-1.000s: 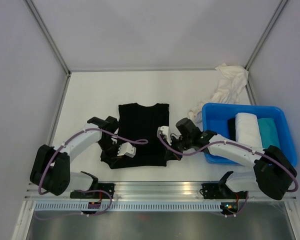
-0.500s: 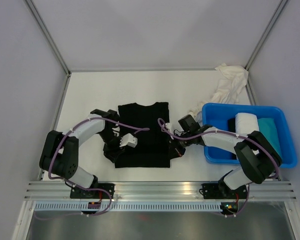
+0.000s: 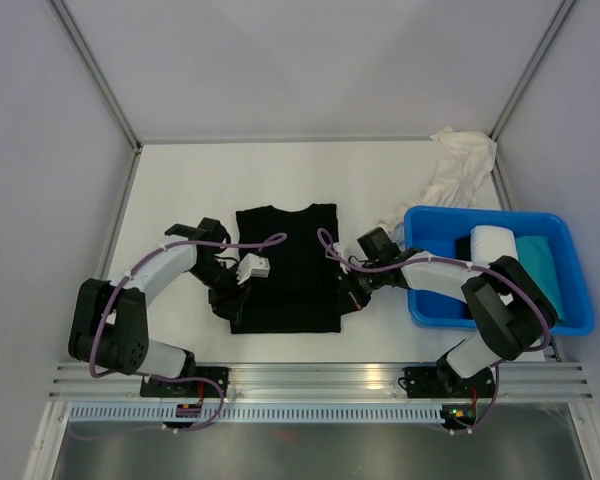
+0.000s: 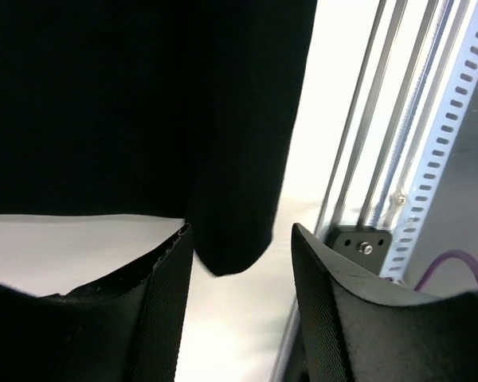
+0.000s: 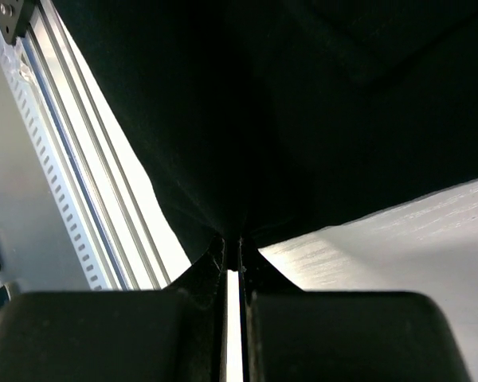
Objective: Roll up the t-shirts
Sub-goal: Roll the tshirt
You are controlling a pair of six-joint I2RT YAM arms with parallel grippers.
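Note:
The black t-shirt [image 3: 285, 265] lies flat in the middle of the table, its sides folded in. My left gripper [image 3: 223, 297] is open at the shirt's near left corner; in the left wrist view a black fold [image 4: 231, 231] hangs between the spread fingers [image 4: 163, 294], untouched. My right gripper [image 3: 352, 295] is shut on the shirt's near right edge, with black cloth [image 5: 247, 159] pinched at the fingertips. A rolled white t-shirt [image 3: 497, 252] and a teal one [image 3: 538, 262] lie in the blue bin [image 3: 432, 222]. A crumpled white t-shirt [image 3: 458, 170] lies at the back right.
The blue bin stands at the right, close to my right arm. An aluminium rail [image 3: 320, 378] runs along the near table edge, also showing in the left wrist view [image 4: 382, 135]. Frame posts stand at the back corners.
My left gripper moved slightly away from me along the shirt's side, and my right gripper lowered. The shirt's lower part became narrower and squarer. My left gripper shifted slightly right, away from the shirt's near corner.

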